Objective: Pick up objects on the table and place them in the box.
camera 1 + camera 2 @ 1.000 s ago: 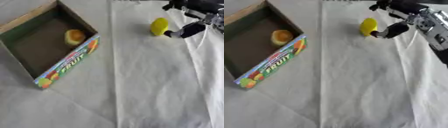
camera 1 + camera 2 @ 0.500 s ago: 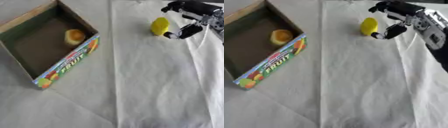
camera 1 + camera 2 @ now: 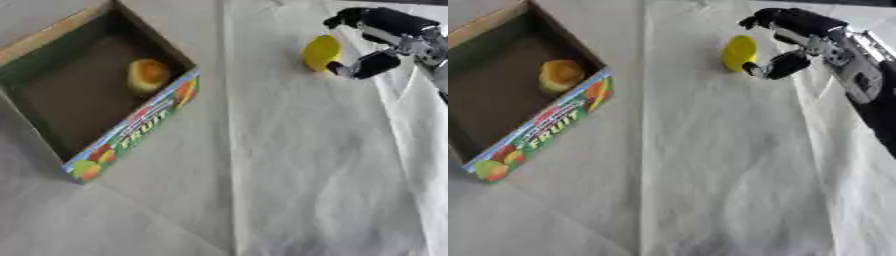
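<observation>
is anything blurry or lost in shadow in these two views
Left eye view: soft all over; the black right hand is smeared beside the yellow oval object. Right eye view: the cardboard fruit box has a dark interior, but the orange-yellow round item inside still shows; no glare on the white cloth.

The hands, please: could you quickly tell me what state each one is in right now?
Right hand: wide open beside the yellow object on the table, a fingertip at its near side.
Left hand: not in view.
</observation>
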`<state>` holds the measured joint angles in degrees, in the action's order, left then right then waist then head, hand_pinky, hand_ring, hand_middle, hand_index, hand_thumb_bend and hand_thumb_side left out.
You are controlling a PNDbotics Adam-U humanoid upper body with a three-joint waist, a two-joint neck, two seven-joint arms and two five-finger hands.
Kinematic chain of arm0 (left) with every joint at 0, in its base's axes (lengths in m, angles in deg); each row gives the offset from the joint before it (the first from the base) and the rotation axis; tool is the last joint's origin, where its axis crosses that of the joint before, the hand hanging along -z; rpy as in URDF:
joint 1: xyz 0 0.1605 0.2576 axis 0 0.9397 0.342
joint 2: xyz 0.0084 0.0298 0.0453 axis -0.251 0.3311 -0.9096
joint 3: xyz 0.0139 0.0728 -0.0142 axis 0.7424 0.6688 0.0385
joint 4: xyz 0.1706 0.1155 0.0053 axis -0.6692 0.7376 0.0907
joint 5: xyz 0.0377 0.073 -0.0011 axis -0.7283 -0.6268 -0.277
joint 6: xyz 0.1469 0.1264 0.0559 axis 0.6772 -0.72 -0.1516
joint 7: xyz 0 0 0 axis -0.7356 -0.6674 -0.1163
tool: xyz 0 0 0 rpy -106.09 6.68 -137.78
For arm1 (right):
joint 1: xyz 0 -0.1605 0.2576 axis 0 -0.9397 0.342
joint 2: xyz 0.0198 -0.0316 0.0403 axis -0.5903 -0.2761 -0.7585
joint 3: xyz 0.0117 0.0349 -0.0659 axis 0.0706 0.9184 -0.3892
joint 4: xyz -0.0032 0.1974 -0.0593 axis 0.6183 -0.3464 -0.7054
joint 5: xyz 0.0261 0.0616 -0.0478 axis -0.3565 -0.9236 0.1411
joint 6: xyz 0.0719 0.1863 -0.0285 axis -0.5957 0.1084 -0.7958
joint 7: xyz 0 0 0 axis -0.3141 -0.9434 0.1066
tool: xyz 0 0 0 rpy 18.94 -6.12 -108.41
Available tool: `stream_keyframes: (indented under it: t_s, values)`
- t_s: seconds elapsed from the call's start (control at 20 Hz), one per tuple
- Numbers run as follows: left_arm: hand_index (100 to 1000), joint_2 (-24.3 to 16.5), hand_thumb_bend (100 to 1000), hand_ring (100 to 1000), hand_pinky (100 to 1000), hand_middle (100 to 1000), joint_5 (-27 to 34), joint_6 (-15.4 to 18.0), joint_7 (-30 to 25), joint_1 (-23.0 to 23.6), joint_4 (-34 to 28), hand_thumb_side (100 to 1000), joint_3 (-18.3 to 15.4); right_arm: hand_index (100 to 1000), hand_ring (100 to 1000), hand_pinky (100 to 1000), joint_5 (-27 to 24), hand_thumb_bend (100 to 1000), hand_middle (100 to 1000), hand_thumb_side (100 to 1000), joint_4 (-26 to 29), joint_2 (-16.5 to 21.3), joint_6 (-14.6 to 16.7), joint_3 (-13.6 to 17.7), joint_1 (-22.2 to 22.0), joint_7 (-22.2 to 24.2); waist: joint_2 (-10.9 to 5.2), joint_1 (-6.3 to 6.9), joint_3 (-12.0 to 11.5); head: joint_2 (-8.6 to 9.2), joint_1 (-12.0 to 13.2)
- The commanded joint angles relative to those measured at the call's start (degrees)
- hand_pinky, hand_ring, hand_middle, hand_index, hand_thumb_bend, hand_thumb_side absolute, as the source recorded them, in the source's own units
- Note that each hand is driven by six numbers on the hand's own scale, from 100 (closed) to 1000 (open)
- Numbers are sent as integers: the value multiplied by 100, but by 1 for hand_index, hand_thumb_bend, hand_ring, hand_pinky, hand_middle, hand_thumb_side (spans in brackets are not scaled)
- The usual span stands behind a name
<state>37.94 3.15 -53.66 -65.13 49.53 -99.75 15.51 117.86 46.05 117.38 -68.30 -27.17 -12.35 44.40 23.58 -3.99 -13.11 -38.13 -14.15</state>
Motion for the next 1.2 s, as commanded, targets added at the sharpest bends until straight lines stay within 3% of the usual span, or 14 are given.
stream_keyframes:
  t_s: [0.05,0.55,0.75,1.05,1.2]
  values:
    - [868,-35,100,809,795,781,-2,1,-12,-60,-91,353,-40,953,1000,928,145,292,844,461,-147,102,1,110,130,-54,-94,28,-7,108,8]
    - [869,20,100,809,795,782,11,-14,-31,-68,-91,374,-27,924,1000,926,241,230,812,425,-339,-22,48,128,272,-17,7,57,-32,155,-17]
    - [869,36,100,810,795,782,19,-24,-41,-65,-91,379,-23,829,1000,910,117,100,672,360,-349,-64,26,143,307,-79,21,62,-44,143,-14]
    - [869,28,100,810,794,782,30,-45,-64,-56,-91,381,-13,653,1000,868,-438,100,475,251,-168,-28,-105,191,262,-398,-15,56,-28,102,0]
    - [870,20,100,810,794,782,36,-53,-72,-48,-91,379,-10,540,943,829,-845,100,355,194,-73,4,-183,259,244,-621,-47,54,-15,92,0]
